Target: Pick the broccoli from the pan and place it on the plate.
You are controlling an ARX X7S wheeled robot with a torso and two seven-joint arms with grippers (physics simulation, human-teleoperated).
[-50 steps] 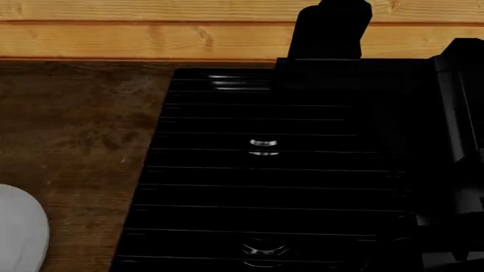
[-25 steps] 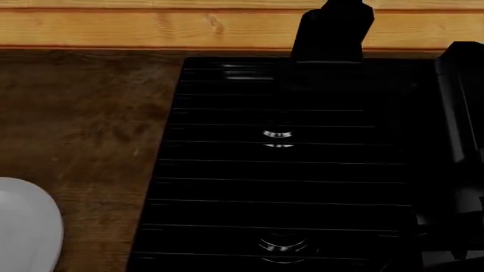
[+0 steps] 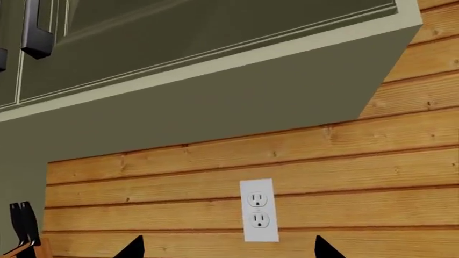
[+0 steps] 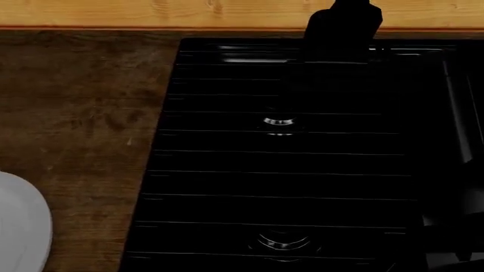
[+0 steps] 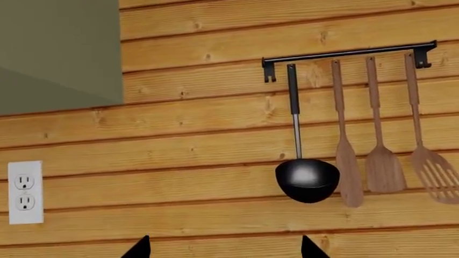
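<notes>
We find neither the broccoli nor the pan in any view — where the broccoli sits we cannot tell. Of the task's things only the plate (image 4: 21,226) shows, a white arc at the lower left of the head view, cut off by the frame edge.

What has changed is the head view itself. Over the last second it has shifted: the wooden wall strip (image 4: 151,12) at the top has thinned, the black stove (image 4: 287,164) has slid upward in the frame, and the plate edge grew, then shrank back. Nothing on the brown counter (image 4: 76,113) looks disturbed, so we judge the robot is still repositioning or searching, and the pick has not begun.

Both wrist cameras face the wall. The left gripper (image 3: 226,250) shows two dark tips well apart below an outlet (image 3: 258,210); the right gripper (image 5: 223,248) likewise stands spread and empty, beneath a hanging ladle (image 5: 307,180) and wooden spatulas (image 5: 384,166). The arms seem raised, far from any grasp.
</notes>
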